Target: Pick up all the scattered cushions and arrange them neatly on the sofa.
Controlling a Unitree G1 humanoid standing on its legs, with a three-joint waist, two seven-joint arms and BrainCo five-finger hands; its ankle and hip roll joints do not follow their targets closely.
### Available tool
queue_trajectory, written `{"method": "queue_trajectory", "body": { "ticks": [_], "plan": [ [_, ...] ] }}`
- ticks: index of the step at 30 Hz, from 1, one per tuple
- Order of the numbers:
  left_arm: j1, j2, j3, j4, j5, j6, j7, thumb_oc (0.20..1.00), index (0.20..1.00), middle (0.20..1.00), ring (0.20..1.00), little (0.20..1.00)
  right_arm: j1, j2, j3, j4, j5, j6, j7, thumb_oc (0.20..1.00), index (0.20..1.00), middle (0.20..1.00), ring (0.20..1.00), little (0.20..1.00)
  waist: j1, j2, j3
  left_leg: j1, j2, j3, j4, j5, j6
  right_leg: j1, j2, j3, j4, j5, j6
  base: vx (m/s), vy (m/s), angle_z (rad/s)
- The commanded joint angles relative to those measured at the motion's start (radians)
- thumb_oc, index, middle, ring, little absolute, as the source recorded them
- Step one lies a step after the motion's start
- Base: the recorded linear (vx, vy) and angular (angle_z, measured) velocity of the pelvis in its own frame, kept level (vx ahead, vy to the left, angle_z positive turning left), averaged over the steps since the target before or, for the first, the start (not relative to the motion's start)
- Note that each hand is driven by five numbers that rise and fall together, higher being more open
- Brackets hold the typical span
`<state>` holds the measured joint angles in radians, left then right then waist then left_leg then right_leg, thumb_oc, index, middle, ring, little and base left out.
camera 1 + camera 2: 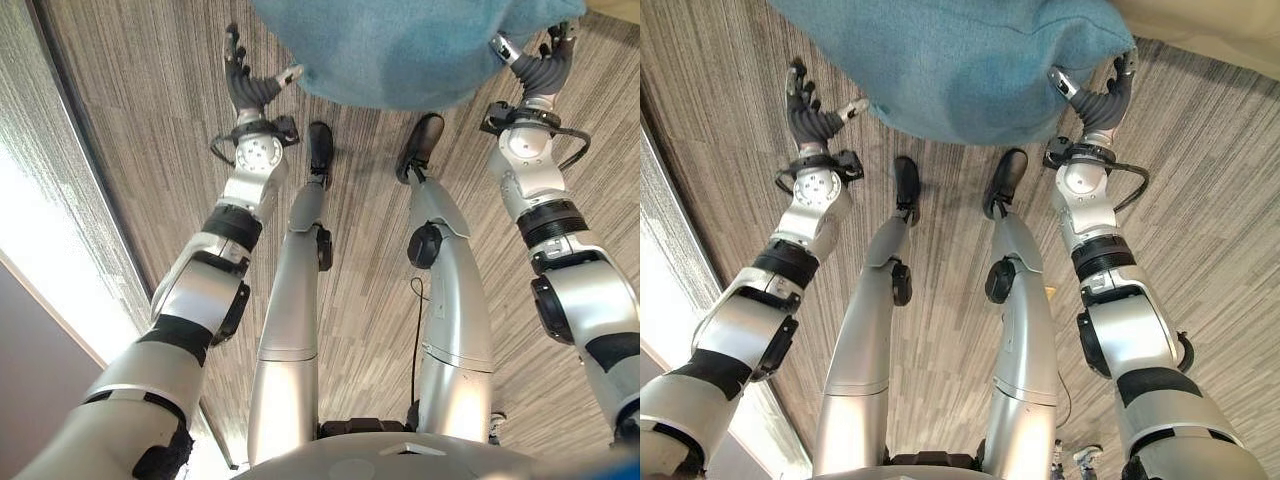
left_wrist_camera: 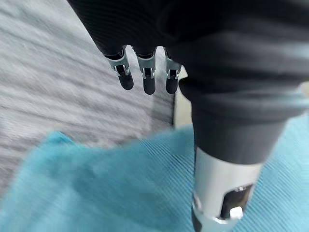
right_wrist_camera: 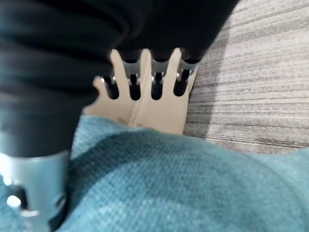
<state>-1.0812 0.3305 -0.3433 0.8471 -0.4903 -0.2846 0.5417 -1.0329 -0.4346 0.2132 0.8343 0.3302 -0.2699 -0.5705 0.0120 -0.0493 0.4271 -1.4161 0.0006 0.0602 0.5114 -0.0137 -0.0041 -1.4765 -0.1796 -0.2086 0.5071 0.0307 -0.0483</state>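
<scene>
A big teal cushion (image 1: 400, 45) sits between my two hands at the top of the eye views, over the grey striped floor (image 1: 370, 270). My left hand (image 1: 248, 90) is at its left edge, fingers straight and spread, thumb tip reaching to the fabric. On the cushion's right edge rests my right hand (image 1: 543, 68), fingers straight too, thumb against the cloth. In the left wrist view the cushion (image 2: 96, 188) lies under the straight fingers (image 2: 145, 79). The right wrist view shows teal fabric (image 3: 169, 183) below that hand's fingers (image 3: 159, 82).
A beige padded thing (image 1: 1220, 30) lies just past the cushion at the top right, and shows again (image 3: 159, 116) beyond my right hand's fingers. A pale band with a dark strip (image 1: 40, 250) runs along the left side of the floor.
</scene>
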Motion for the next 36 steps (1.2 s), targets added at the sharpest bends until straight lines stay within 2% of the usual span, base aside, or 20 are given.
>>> {"method": "queue_trajectory", "body": {
  "ticks": [1,5,8,9,10,11,16,22,24,28,29,31,35,36],
  "plan": [
    [0.058,-0.005,-0.023,0.085,-0.01,0.004,-0.056,1.0,1.0,1.0,1.0,1.0,0.032,0.069,0.096,-0.001,-0.004,-0.015,0.02,1.0,1.0,1.0,1.0,1.0,-0.042,0.022,-0.156,-0.02,0.018,-0.08,-0.004,-0.029,-0.046,0.037,-0.034,0.064,0.113,-0.112,0.192,0.05,0.061,-0.03],
    [-0.059,-0.037,-0.093,0.09,-0.023,0.001,-0.085,1.0,1.0,1.0,1.0,1.0,-0.069,0.088,0.149,0.02,0.03,-0.014,0.042,1.0,1.0,1.0,1.0,1.0,-0.046,0.034,-0.167,-0.043,0.02,-0.074,-0.003,-0.032,-0.044,0.013,-0.034,0.069,0.116,-0.112,0.2,0.03,0.022,-0.02],
    [-0.128,-0.092,-0.12,0.052,-0.08,-0.024,-0.095,1.0,1.0,1.0,1.0,1.0,-0.157,0.127,0.194,0.022,0.084,-0.024,0.07,1.0,1.0,1.0,1.0,1.0,-0.045,0.043,-0.179,-0.058,0.019,-0.068,0.013,-0.035,-0.04,-0.006,-0.028,0.073,0.126,-0.109,0.202,0.02,0.01,-0.02],
    [-0.135,-0.105,-0.116,0.014,-0.107,-0.042,-0.096,0.627,0.627,0.627,0.627,0.627,-0.171,0.143,0.204,0.006,0.109,-0.036,0.084,0.667,0.667,0.667,0.667,0.667,-0.045,0.044,-0.18,-0.06,0.018,-0.066,0.019,-0.036,-0.039,-0.012,-0.026,0.074,0.132,-0.108,0.202,0.0,0.0,0.0],
    [-0.134,-0.113,-0.11,-0.008,-0.127,-0.054,-0.099,0.555,0.555,0.555,0.555,0.555,-0.175,0.148,0.205,-0.009,0.123,-0.046,0.091,0.489,0.489,0.489,0.489,0.489,-0.045,0.045,-0.183,-0.06,0.018,-0.065,0.018,-0.034,-0.04,-0.014,-0.024,0.075,0.133,-0.108,0.202,0.0,0.0,0.0],
    [-0.123,-0.124,-0.097,-0.057,-0.158,-0.073,-0.104,0.2,0.2,0.2,0.2,0.2,-0.173,0.158,0.203,-0.04,0.143,-0.062,0.103,0.2,0.2,0.2,0.2,0.2,-0.045,0.047,-0.188,-0.057,0.016,-0.065,0.02,-0.034,-0.041,-0.012,-0.023,0.075,0.134,-0.108,0.202,0.0,0.0,0.0],
    [-0.046,-0.132,-0.056,-0.206,-0.177,-0.103,-0.126,0.2,0.2,0.2,0.2,0.2,-0.11,0.149,0.171,-0.159,0.128,-0.099,0.118,0.2,0.2,0.2,0.2,0.2,-0.047,0.054,-0.208,0.004,0.016,-0.053,-0.02,-0.024,-0.052,0.042,-0.01,0.069,0.108,-0.104,0.199,-0.02,-0.007,0.0],
    [0.163,-0.154,-0.002,-0.402,-0.129,-0.106,-0.154,0.2,0.2,0.2,0.2,0.2,0.095,0.151,0.119,-0.342,-0.034,-0.074,0.104,0.2,0.2,0.2,0.2,0.2,-0.055,0.055,-0.192,0.256,0.015,-0.057,-0.133,-0.005,-0.072,0.278,0.006,0.043,0.041,-0.098,0.191,-0.07,-0.053,-0.02],
    [0.262,-0.156,-0.023,-0.455,-0.096,-0.101,-0.172,0.2,0.2,0.2,0.2,0.2,0.202,0.158,0.11,-0.395,-0.081,-0.064,0.114,0.2,0.2,0.2,0.2,0.2,-0.053,0.053,-0.18,0.391,0.01,-0.06,-0.184,-0.001,-0.076,0.401,0.004,0.032,0.006,-0.103,0.185,-0.01,-0.098,-0.06],
    [0.463,-0.161,-0.054,-0.558,-0.069,-0.102,-0.204,0.2,0.2,0.2,0.2,0.2,0.433,0.152,0.112,-0.516,-0.175,-0.048,0.14,0.2,0.2,0.2,0.2,0.2,-0.05,0.052,-0.197,0.68,0.003,-0.055,-0.309,0.016,-0.089,0.682,0.006,-0.004,-0.122,-0.096,0.185,-0.02,-0.098,-0.06],
    [0.537,-0.159,-0.067,-0.596,-0.072,-0.099,-0.22,0.2,0.2,0.2,0.2,0.2,0.506,0.141,0.115,-0.561,-0.209,-0.039,0.15,0.2,0.2,0.2,0.2,0.2,-0.051,0.053,-0.203,0.758,0.001,-0.052,-0.345,0.054,-0.087,0.772,0.011,-0.021,-0.184,-0.058,0.177,0.0,-0.072,0.0],
    [0.629,-0.144,-0.077,-0.643,-0.059,-0.095,-0.237,0.2,0.2,0.2,0.2,0.2,0.621,0.134,0.097,-0.617,-0.235,-0.037,0.166,0.2,0.2,0.2,0.2,0.2,-0.051,0.051,-0.229,0.884,0.008,-0.047,-0.399,0.065,-0.092,0.913,0.025,-0.037,-0.256,-0.047,0.181,0.11,-0.077,0.04],
    [0.765,-0.089,-0.089,-0.684,-0.025,-0.07,-0.273,0.2,0.2,0.2,0.2,0.2,0.779,0.109,0.047,-0.663,-0.244,-0.033,0.201,0.2,0.2,0.2,0.2,0.2,-0.061,0.051,-0.292,1.109,0.033,-0.028,-0.491,0.068,-0.1,1.17,0.055,-0.04,-0.387,-0.042,0.189,0.17,-0.061,-0.03],
    [0.765,-0.089,-0.089,-0.684,-0.025,-0.07,-0.273,0.2,0.2,0.2,0.2,0.2,0.779,0.109,0.046,-0.663,-0.245,-0.032,0.201,0.2,0.2,0.2,0.2,0.2,-0.061,0.051,-0.293,1.107,0.033,-0.029,-0.494,0.072,-0.1,1.17,0.056,-0.041,-0.392,-0.038,0.189,0.11,-0.071,-0.08]
  ]
}}
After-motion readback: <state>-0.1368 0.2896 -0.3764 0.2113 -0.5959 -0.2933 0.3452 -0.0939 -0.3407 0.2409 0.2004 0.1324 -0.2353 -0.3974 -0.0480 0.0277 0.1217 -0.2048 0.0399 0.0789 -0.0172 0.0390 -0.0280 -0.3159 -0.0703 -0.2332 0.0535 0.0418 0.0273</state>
